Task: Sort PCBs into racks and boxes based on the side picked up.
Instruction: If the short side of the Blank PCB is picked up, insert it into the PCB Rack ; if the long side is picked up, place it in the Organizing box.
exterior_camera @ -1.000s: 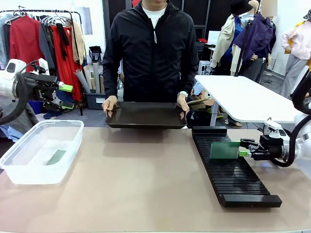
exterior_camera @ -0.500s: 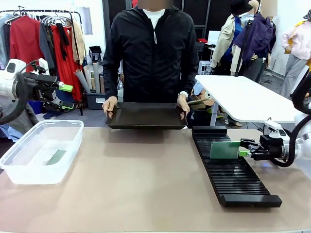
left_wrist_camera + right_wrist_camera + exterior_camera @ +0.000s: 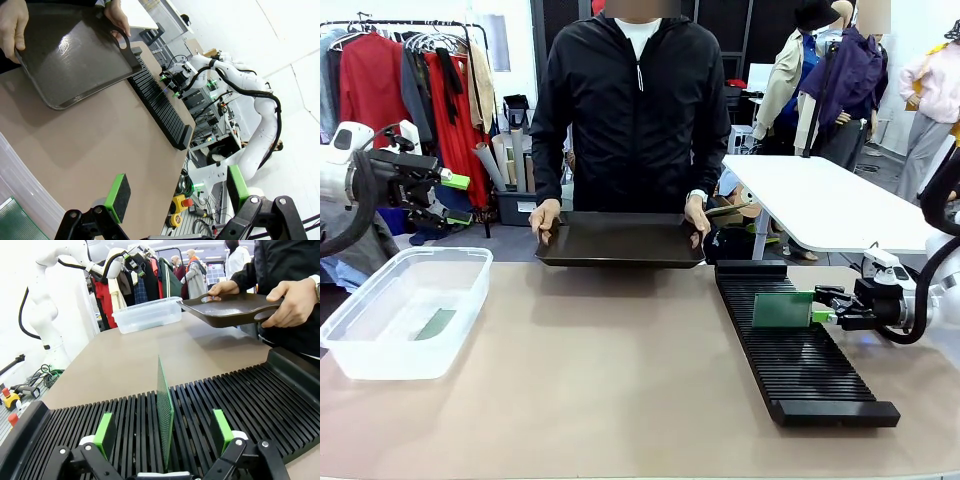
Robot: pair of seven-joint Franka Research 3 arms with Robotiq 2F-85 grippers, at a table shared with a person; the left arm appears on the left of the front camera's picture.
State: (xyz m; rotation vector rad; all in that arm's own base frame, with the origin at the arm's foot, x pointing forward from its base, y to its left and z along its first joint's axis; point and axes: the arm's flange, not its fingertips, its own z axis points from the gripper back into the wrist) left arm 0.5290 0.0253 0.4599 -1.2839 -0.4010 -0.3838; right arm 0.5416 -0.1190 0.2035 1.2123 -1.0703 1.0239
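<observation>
A green PCB (image 3: 782,309) stands upright in a slot of the long black rack (image 3: 805,370) at the right. My right gripper (image 3: 825,315) is at its right edge, open. In the right wrist view the PCB (image 3: 164,405) stands edge-on between the green pads (image 3: 105,432), which are clear of it on both sides. My left gripper (image 3: 450,182) hangs open and empty, high above the clear box (image 3: 380,350) at the left. Another PCB (image 3: 436,323) lies flat in that box, its corner (image 3: 15,225) showing in the left wrist view.
A person at the far side holds a shallow black tray (image 3: 620,240) by both handles just above the table's far edge. A white side table (image 3: 820,200) stands behind the rack. Bare tabletop lies between box and rack.
</observation>
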